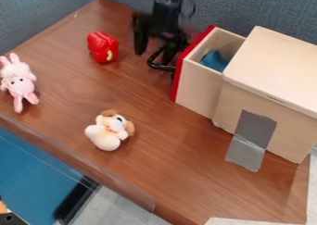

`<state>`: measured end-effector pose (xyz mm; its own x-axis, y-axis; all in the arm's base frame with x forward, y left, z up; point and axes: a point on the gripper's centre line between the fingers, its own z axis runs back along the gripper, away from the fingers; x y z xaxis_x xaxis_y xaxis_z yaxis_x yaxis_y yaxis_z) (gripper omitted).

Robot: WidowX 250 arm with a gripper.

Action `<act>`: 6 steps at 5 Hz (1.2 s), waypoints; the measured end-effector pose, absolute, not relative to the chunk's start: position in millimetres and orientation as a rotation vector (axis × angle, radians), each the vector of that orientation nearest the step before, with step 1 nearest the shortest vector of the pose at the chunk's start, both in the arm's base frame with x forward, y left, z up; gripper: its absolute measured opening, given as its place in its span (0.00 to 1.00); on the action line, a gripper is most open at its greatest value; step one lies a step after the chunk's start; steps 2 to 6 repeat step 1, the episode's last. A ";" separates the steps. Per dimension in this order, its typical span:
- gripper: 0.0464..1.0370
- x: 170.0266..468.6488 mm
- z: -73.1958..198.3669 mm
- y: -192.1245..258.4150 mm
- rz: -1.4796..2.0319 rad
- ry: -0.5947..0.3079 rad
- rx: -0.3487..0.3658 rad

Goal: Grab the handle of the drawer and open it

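Camera view. Claw (154,55), black, two-fingered: one item, fingers spread wide, nothing clasped between them that can be made out. Handle (160,66), black, looped: one, on the red front (180,71) of the drawer (198,89), close by the nearer finger; whether they touch, cannot tell. Drawer: wooden, drawn well out of its cabinet (272,69), blue cloth-like item (215,61) inside.

Hazards, as judged. Item: a finger hooked in the loop could drag the drawer back or askew if the arm leaves sideways. Item: more pull could bring the drawer clean out, so much of it being exposed. Item: a sweep inward could knock the red front and push it closed. Item: a hard tug might shift the cabinet, should the grey tape (250,138) at its foot give way.

Pose. Arm (168,9): enters at the top edge, hangs steeply, fingers pointing down towards the table (180,173), beside the red front.
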<state>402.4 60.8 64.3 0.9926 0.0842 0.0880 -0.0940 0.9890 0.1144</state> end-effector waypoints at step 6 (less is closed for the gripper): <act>0.97 399.4 94.8 58.0 0.095 -0.124 0.121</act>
